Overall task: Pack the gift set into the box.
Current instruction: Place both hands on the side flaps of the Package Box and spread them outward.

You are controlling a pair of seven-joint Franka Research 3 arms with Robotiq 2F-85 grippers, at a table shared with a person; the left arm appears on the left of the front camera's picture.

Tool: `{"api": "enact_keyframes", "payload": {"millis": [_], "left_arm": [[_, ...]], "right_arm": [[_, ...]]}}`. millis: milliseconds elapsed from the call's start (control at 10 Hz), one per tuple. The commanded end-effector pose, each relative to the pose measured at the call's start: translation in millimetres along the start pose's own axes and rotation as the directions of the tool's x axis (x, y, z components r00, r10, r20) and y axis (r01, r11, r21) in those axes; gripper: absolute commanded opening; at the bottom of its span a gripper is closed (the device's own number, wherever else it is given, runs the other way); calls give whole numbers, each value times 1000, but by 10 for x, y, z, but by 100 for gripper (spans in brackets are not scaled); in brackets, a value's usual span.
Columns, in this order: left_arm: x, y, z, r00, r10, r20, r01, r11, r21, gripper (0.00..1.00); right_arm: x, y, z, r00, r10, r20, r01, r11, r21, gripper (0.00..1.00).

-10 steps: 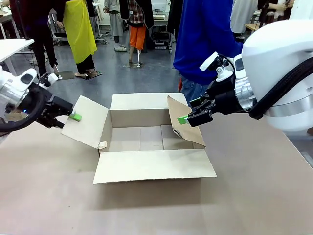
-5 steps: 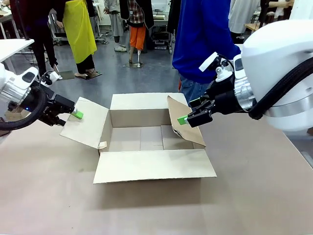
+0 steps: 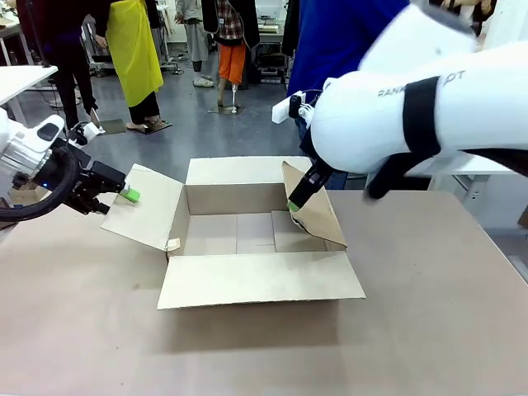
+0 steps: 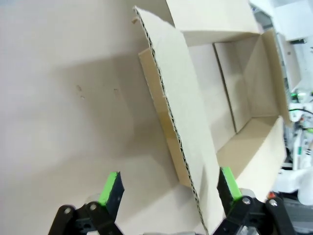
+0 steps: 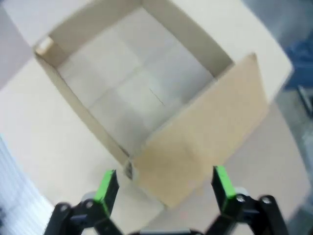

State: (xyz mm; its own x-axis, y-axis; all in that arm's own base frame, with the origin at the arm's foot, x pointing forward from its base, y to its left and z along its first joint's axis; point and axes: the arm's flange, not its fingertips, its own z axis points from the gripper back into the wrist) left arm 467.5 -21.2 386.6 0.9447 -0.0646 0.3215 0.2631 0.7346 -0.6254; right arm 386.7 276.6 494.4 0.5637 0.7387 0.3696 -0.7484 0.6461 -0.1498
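The box point(image 3: 247, 235) is a brown cardboard carton standing open in the middle of the table, nothing inside, its four flaps spread. My left gripper point(image 3: 115, 199) is open at the outer edge of the left flap point(image 3: 147, 206). In the left wrist view that flap point(image 4: 183, 122) runs up between the fingers of the open left gripper point(image 4: 168, 188). My right gripper point(image 3: 297, 203) points down at the upright right flap point(image 3: 318, 216). In the right wrist view the right gripper point(image 5: 164, 188) is open above this flap point(image 5: 205, 132) and the box floor point(image 5: 132, 93). The gift set is out of view.
A person in a blue top point(image 3: 338, 58) stands at the far side just behind the box. The near flap point(image 3: 260, 279) lies flat toward me. Bare table point(image 3: 247, 355) spreads in front and to both sides. More people stand farther back.
The right arm has swung over, its big white link now above the box's right side, and its gripper has turned down onto the right flap. The left gripper stayed in place.
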Motion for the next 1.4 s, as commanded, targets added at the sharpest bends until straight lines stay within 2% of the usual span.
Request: {"api": "enact_keyframes", "payload": {"millis": [0,100,200,400,500,600,700,900,1100,1300], "left_arm": [[-34,-18,25,1000,0,-5,0,1000,8,100],[-34,-18,25,1000,0,-5,0,1000,8,100],[-34,-18,25,1000,0,-5,0,1000,8,100],[-34,-18,25,1000,0,-5,0,1000,8,100],[-34,-18,25,1000,0,-5,0,1000,8,100],[-34,-18,25,1000,0,-5,0,1000,8,100],[-34,-18,25,1000,0,-5,0,1000,8,100],[-34,-18,25,1000,0,-5,0,1000,8,100],[-34,-18,25,1000,0,-5,0,1000,8,100],[-34,-18,25,1000,0,-5,0,1000,8,100]], "right_arm": [[890,320,489,977,-123,-172,114,992,-60,100],[1070,350,384,955,-217,-204,189,971,-148,100],[1201,343,192,928,-305,-216,268,945,-185,100],[1345,269,-259,847,-482,-223,407,859,-310,100],[1349,213,-456,813,-542,-215,435,809,-396,100],[1352,179,-637,805,-552,-216,431,795,-426,100],[1331,139,-830,808,-541,-234,422,808,-410,100],[1202,11,-1142,792,-558,-250,431,799,-420,100],[1111,-54,-1225,784,-574,-236,420,771,-479,100],[1080,-84,-1233,781,-576,-239,417,767,-487,100]]}}
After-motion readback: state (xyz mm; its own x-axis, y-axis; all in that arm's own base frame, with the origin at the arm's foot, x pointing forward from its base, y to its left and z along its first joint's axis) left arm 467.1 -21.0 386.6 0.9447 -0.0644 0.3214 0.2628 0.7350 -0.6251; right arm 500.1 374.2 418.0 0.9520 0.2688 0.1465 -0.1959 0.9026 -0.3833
